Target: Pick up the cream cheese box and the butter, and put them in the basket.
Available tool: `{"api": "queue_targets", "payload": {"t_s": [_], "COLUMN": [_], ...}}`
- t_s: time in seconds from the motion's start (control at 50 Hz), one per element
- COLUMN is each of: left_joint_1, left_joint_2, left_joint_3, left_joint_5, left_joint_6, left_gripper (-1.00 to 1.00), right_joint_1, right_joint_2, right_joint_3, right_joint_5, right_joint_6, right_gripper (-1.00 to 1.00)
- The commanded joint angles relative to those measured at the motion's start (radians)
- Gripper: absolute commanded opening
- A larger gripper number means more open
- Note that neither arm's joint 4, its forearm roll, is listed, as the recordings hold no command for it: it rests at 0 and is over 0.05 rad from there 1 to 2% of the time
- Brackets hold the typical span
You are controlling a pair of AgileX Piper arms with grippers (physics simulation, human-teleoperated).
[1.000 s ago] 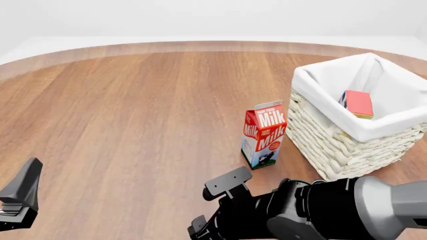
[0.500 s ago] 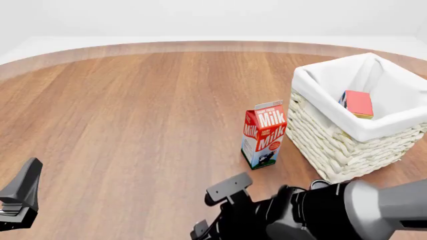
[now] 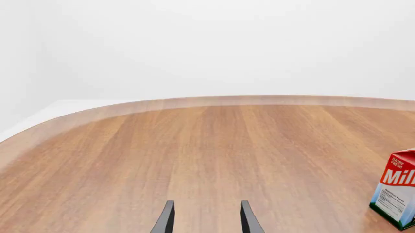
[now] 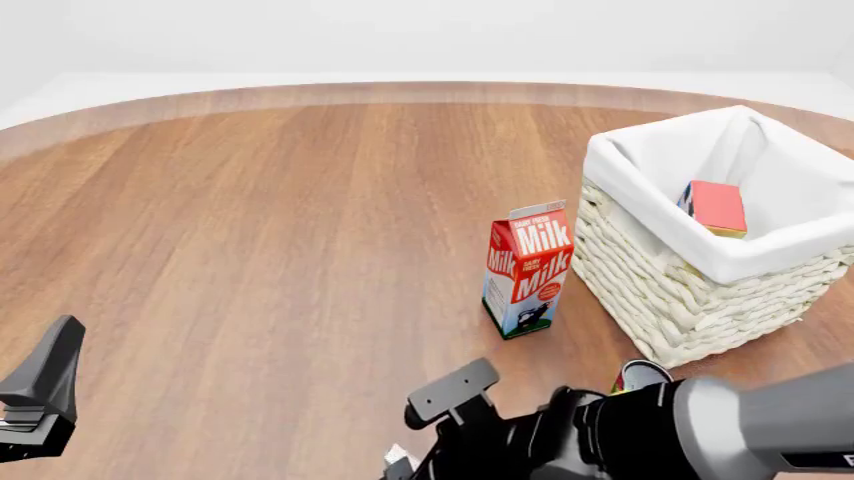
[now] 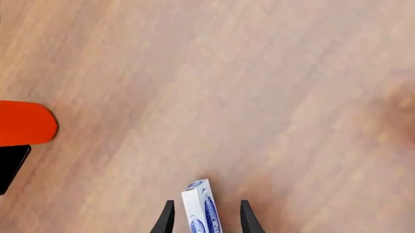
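Down at the near edge of the table (image 4: pixel 267 220), your right gripper (image 5: pixel 204 218) has its two fingers spread either side of the cream cheese box (image 5: pixel 199 208), which stands on a narrow side between them; a gap shows on each side of the box, so nothing is pinched. In the front view that gripper (image 4: pixel 434 435) sits at the very bottom of the picture, its arm running off to the right, and the box itself is barely visible there. The butter (image 4: pixel 717 207) lies inside the basket (image 4: pixel 667 290), tilted against the white liner toward the far right wall. The basket stands at the right of the table, its near corner just beyond your right arm. The milk carton (image 4: pixel 529 268) stands upright just left of the basket, apart from it, and a little farther out than your right gripper. Between arm and basket a small round thing (image 4: pixel 643 375) with a dark rim peeks out, too hidden to name. Your left gripper (image 3: pixel 206 218) hangs over bare wood with its fingers spread and nothing between them; in the front view it shows only as a dark wedge (image 4: pixel 40 395) at the bottom left corner. The whole left and middle of the table is open wood out to the curved far edge. An orange shape (image 5: pixel 26 123) sits at the edge of the right wrist view, unidentifiable.
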Motion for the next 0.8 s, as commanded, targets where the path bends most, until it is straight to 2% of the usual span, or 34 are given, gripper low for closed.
{"api": "queue_targets", "payload": {"t_s": [0.02, 0.32, 0.34, 0.6, 0.8], "left_joint_1": [0.0, 0.0, 0.0, 0.0, 0.0], "left_joint_2": [0.0, 0.0, 0.0, 0.0, 0.0], "left_joint_3": [0.0, 0.0, 0.0, 0.0, 0.0], "left_joint_5": [0.0, 0.0, 0.0, 0.0, 0.0], "left_joint_6": [0.0, 0.0, 0.0, 0.0, 0.0], "left_gripper": [1.0, 1.0, 1.0, 1.0, 1.0], "right_joint_1": [0.023, 0.015, 0.006, -0.007, -0.038], "right_joint_2": [0.043, 0.055, 0.052, 0.019, -0.049], "right_joint_3": [0.011, 0.012, 0.01, -0.016, -0.087], "right_joint_5": [-0.04, -0.049, -0.045, 0.002, 0.112], "right_joint_6": [0.039, 0.036, 0.031, 0.004, -0.066], "right_gripper": [1.0, 1.0, -1.0, -1.0, -1.0]}}
